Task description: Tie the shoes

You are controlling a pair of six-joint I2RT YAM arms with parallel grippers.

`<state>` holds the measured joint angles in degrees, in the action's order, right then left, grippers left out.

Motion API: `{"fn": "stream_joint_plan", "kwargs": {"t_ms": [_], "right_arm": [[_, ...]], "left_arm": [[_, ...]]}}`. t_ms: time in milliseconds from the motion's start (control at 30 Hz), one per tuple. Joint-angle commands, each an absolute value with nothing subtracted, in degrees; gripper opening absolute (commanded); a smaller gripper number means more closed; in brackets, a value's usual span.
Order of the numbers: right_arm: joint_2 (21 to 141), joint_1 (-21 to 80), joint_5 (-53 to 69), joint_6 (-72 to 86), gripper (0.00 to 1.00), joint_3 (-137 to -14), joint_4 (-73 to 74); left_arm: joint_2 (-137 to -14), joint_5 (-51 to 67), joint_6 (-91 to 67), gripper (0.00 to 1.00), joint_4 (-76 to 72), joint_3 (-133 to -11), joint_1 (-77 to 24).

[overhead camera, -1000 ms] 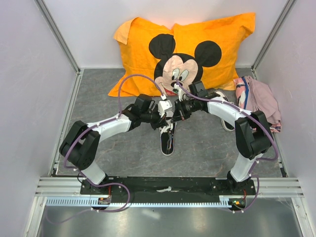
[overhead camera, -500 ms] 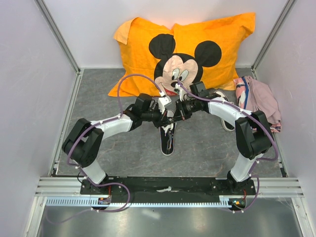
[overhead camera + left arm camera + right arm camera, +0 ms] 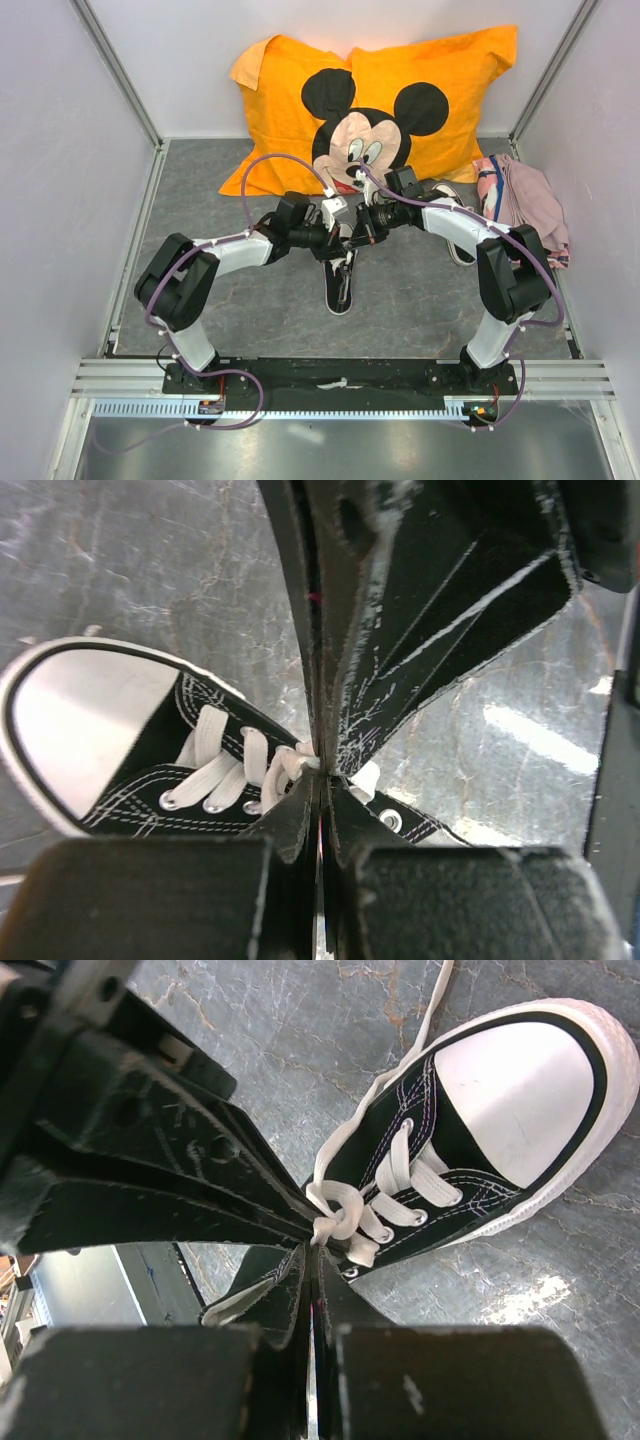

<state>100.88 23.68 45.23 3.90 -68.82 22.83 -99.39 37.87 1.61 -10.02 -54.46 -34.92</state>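
A: The table [image 3: 250,300] is grey, with a stone pattern, between white walls. An orange pillow [image 3: 400,90] lies at the far side and a pink cloth [image 3: 525,200] at the far right. Where is the shoe?

B: One shoe [image 3: 339,285] lies in the middle of the table. The second shoe [image 3: 461,254] is to the right, mostly hidden behind the right arm.

A: And the grippers?

B: The left gripper [image 3: 320,770] and the right gripper [image 3: 315,1240] are both fully closed. Each one pinches the white lace [image 3: 335,1210] above the eyelets, and their tips are almost touching.

A: What could go wrong?

B: The pinch is very thin, so the lace may slip out when the arms pull apart, and the loop would collapse. Nothing holds the shoe down, so a hard pull may drag or tip it. The tips are also close enough to knock each other.

A: Any containers?

B: No box, bowl or tray shows. Whether something is inside the shoe cannot be told.
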Motion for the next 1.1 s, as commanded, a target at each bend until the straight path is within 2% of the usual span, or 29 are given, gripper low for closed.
{"fn": "stream_joint_plan", "kwargs": {"t_ms": [0, 233, 433, 633, 1067], "right_arm": [[98.53, 23.91, 47.90, 3.96, 0.00, -68.29, 20.92], [98.17, 23.91, 48.08, 3.78, 0.01, -67.50, 20.92], [97.91, 23.64, 46.85, 3.87, 0.22, -67.24, 21.53], [98.09, 19.08, 49.39, 5.80, 0.35, -66.89, 22.32], [99.93, 16.44, 52.73, 3.60, 0.33, -63.90, 22.85]], "left_arm": [[-101.51, 45.43, -5.62, 0.02, -17.13, -55.11, -34.72], [-103.35, 51.15, -11.16, 0.02, -23.20, -54.32, -33.23], [-105.38, 54.22, -14.68, 0.01, -25.49, -54.75, -30.94], [-106.17, 56.16, -15.20, 0.02, -25.40, -55.02, -30.50], [-106.61, 56.16, -15.21, 0.02, -25.49, -55.11, -30.23]]}}
